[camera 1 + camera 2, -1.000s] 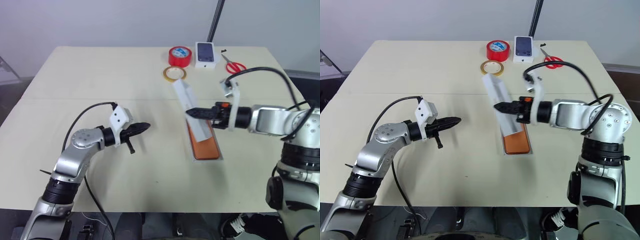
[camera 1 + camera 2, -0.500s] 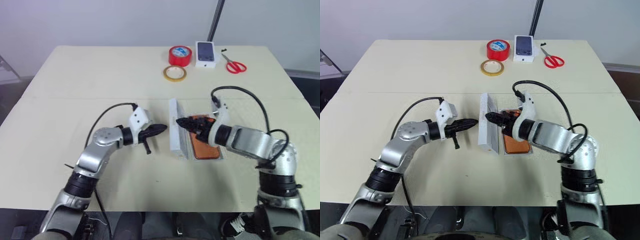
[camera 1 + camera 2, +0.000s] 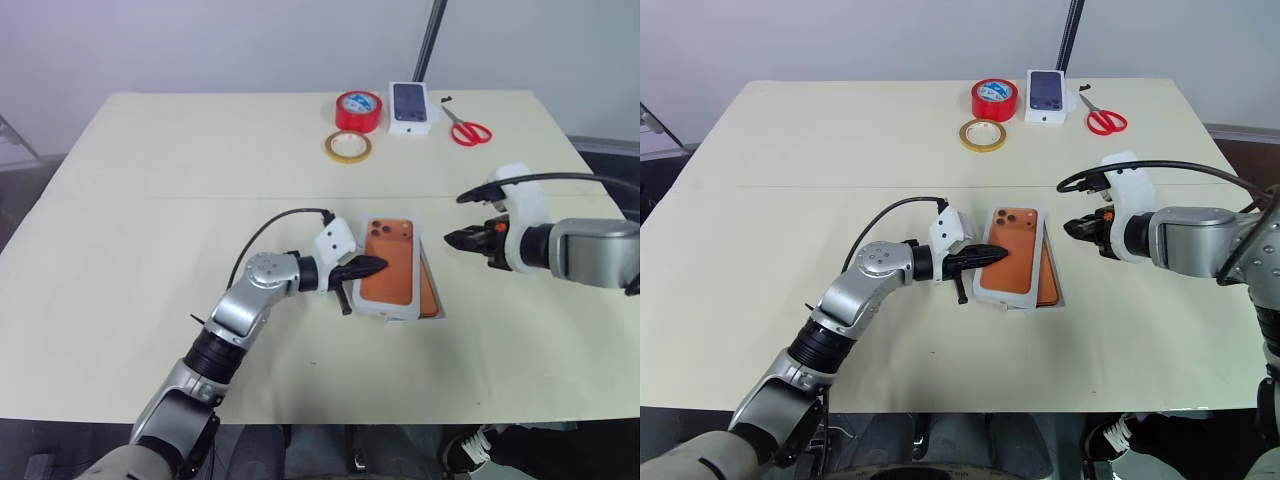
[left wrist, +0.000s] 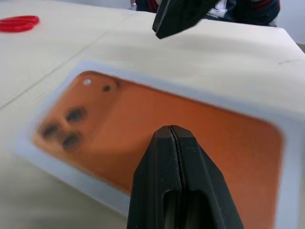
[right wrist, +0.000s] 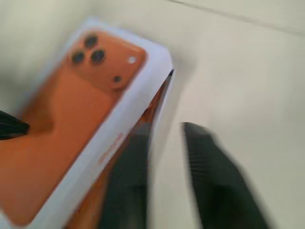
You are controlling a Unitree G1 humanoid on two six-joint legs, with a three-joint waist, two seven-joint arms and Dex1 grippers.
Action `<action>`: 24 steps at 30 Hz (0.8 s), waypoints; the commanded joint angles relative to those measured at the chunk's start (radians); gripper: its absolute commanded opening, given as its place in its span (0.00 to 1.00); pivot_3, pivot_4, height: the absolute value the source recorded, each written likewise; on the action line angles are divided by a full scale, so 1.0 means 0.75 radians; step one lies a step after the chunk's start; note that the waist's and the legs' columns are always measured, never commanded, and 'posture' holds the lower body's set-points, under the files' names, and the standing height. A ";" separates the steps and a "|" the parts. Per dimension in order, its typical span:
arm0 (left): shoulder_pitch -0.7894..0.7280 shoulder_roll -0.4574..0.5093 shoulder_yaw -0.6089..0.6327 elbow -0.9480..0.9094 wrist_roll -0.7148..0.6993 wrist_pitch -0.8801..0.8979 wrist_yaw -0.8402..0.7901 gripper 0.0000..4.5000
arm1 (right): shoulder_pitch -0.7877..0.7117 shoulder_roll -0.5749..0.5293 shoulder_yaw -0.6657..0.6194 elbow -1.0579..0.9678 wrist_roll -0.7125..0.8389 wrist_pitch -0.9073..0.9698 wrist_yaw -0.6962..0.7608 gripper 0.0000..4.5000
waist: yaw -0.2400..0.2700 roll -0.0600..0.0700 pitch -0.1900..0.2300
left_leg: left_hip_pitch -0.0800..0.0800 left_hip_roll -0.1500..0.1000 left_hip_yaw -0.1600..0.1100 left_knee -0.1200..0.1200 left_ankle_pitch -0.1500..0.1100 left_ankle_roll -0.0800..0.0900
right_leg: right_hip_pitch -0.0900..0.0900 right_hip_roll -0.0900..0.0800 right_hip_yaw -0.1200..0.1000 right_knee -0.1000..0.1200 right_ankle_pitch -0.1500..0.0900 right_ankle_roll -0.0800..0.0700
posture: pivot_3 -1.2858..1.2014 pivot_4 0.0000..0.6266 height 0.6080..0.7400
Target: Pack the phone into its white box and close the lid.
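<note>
With my left jaws pressed together at the skewed lid (image 3: 388,268) and my right jaws closing, empty, a sideways shove could slide it off the phone (image 3: 429,290) instead of seating it.

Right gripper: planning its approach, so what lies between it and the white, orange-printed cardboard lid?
Only bare beige tabletop between the right gripper and the lid, as the left eye view shows.

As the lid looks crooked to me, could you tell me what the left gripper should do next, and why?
Probably nudge the lid rightward with the shut left gripper, whose tip sits over the middle of its top: the lid lies askew, leaving a strip of the phone uncovered on the right.
</note>
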 commanded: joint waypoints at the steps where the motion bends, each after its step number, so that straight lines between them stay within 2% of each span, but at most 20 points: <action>1: -0.032 -0.013 0.032 -0.041 -0.009 0.009 0.021 0.00 | -0.001 -0.042 0.076 -0.126 -0.266 -0.081 0.181 0.01 | 0.002 0.000 0.000 | 0.000 0.000 0.000 0.000 0.000 0.000 | 0.000 0.000 0.000 0.000 0.000 0.000 | 0.52 0.24 1.00; 4: -0.036 0.016 0.095 -0.073 -0.031 0.065 0.053 0.00 | 0.043 -0.101 0.228 -0.222 -0.585 -0.220 0.317 0.01 | 0.004 0.000 0.000 | 0.000 0.000 0.000 0.001 0.000 0.000 | 0.000 -0.001 0.000 0.000 0.000 0.000 | 0.52 0.24 1.00; 9: -0.036 0.134 0.167 -0.087 0.007 0.151 0.105 0.00 | 0.090 -0.085 0.318 -0.227 -0.862 -0.327 0.473 0.01 | -0.001 0.000 0.000 | 0.000 0.000 -0.001 0.002 0.000 0.000 | 0.000 -0.001 0.000 0.000 0.000 0.000 | 0.52 0.24 1.00; 12: -0.048 0.195 0.179 -0.066 0.026 0.212 0.123 0.00 | 0.079 -0.034 0.326 -0.222 -0.951 -0.327 0.526 0.01 | 0.001 0.000 0.000 | 0.000 0.000 -0.001 0.002 0.000 0.000 | 0.000 0.000 -0.001 0.001 0.000 0.000 | 0.52 0.24 1.00; 17: -0.066 0.246 0.075 -0.006 0.101 0.252 0.081 0.00 | 0.071 0.064 0.328 -0.216 -1.054 -0.308 0.592 0.01 | 0.007 0.000 0.000 | 0.000 -0.002 -0.001 0.002 0.000 0.000 | 0.000 -0.001 -0.001 0.001 0.000 0.000 | 0.52 0.24 1.00; 24: -0.094 0.145 -0.018 0.034 0.094 0.233 0.007 0.00 | 0.075 0.148 0.330 -0.224 -1.163 -0.281 0.670 0.01 | 0.006 0.000 0.000 | -0.002 -0.003 -0.001 0.005 0.000 0.000 | 0.000 -0.002 -0.001 0.001 0.000 0.000 | 0.52 0.24 1.00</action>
